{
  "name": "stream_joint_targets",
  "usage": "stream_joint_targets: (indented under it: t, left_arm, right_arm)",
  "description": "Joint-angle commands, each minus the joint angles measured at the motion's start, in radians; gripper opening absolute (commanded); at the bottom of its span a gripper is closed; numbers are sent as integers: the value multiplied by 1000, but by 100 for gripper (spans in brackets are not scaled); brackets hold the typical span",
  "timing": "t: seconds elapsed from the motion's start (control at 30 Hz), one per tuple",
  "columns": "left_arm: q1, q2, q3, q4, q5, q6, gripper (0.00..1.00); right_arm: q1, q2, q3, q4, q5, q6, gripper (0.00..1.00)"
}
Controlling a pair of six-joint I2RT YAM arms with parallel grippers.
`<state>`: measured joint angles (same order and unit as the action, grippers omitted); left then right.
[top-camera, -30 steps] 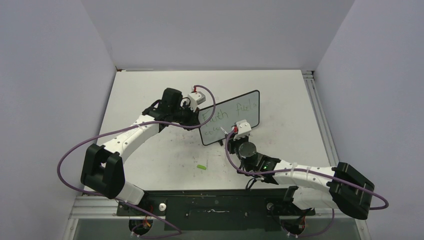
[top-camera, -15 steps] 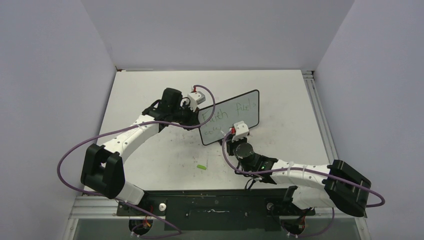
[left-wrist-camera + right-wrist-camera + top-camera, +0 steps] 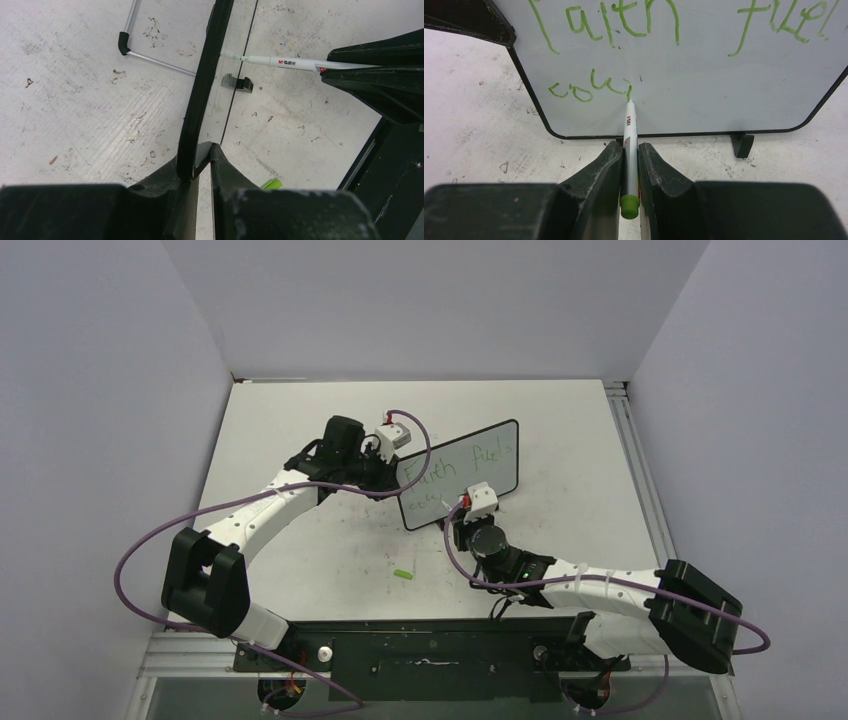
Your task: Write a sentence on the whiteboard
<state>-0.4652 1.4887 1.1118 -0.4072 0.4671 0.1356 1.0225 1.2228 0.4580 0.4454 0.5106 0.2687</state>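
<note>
The right gripper [image 3: 629, 148] is clamping a marker [image 3: 629, 125], its tip touching the whiteboard [image 3: 724, 85] at the sentence [image 3: 673, 25]'s second line. The left gripper [image 3: 201, 152] is pinching the whiteboard's edge, which is standing on the table [image 3: 300, 420].

sentence [image 3: 673, 27] | upper line cropped at top | whiteboard [image 3: 704, 85] top cropped

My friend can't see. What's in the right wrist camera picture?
The right gripper pinches a white marker, its tip on the whiteboard. The green sentence reads "Faith fuel", with "cou" begun below.
</note>
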Motion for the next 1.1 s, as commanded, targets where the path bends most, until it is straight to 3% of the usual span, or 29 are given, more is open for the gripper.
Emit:
stream_joint_targets:
  t: [0.0, 0.77, 1.07]
  left_arm:
    - [-4, -11, 17, -29, -41, 41, 0]
    - [-4, -14, 18, -30, -41, 41, 0]
    - [-4, -12, 17, -29, -41, 41, 0]
  right_arm:
    - [0, -41, 23, 72, 44, -21, 5]
    - [-10, -44, 22, 55, 78, -9, 5]
    - [-9, -113, -6, 28, 80, -1, 5]
